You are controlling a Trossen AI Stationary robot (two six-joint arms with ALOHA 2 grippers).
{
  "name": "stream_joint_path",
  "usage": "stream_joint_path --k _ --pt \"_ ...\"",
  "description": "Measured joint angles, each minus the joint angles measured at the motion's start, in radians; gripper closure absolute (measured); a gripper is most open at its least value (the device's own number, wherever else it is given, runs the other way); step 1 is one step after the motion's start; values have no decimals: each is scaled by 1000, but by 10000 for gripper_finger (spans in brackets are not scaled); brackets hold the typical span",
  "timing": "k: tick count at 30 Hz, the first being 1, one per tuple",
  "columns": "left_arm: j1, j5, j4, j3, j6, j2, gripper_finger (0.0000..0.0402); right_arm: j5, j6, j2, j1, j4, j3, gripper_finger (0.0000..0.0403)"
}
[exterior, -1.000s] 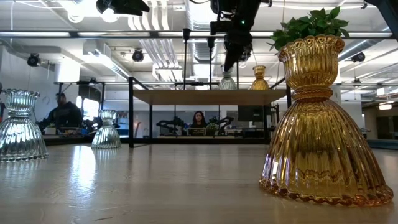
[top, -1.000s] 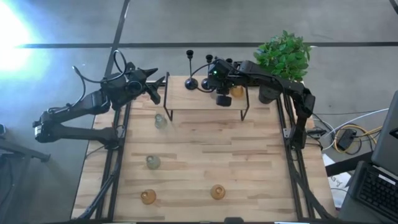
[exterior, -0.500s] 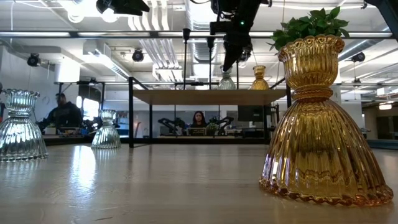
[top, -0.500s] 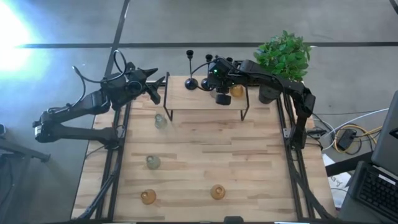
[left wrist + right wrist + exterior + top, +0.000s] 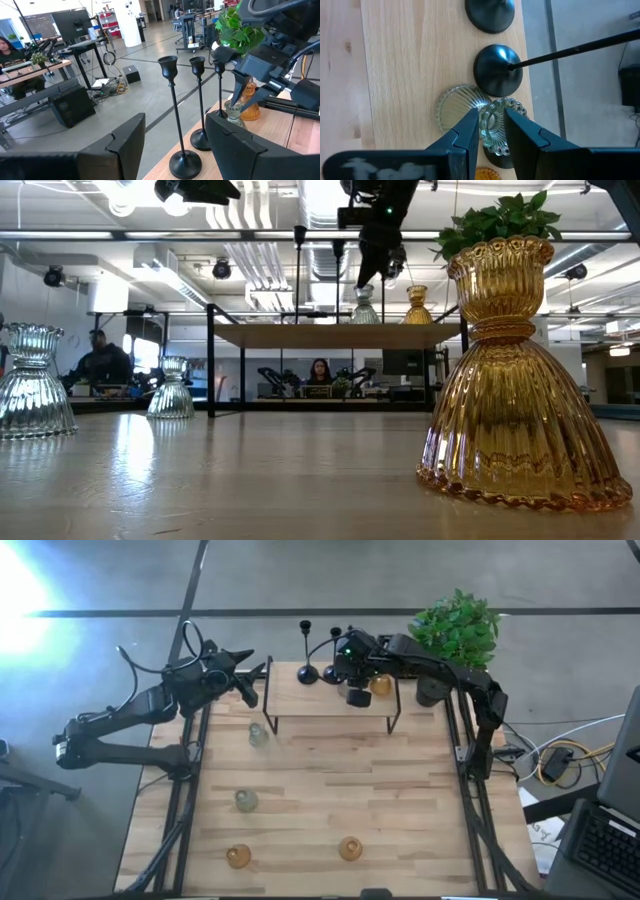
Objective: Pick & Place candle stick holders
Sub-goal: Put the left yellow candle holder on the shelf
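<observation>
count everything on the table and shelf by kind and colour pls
black candlestick: 3
amber glass holder: 3
pale green glass holder: 3
plant: 1
total: 10

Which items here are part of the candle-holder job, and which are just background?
Job:
black candlesticks on the raised shelf
pale green glass holder by the right gripper
amber holder on shelf
glass holders on table

Background:
potted plant
left gripper, idle
</observation>
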Motion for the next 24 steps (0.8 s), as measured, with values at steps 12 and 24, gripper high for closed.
stream_joint_path --k 12,24 --pt "0 0 0 0 -3 0 188 -2 11 -1 11 -34 46 316" --pt "0 0 0 0 -3 0 188 -2 95 -1 79 -186 235 318"
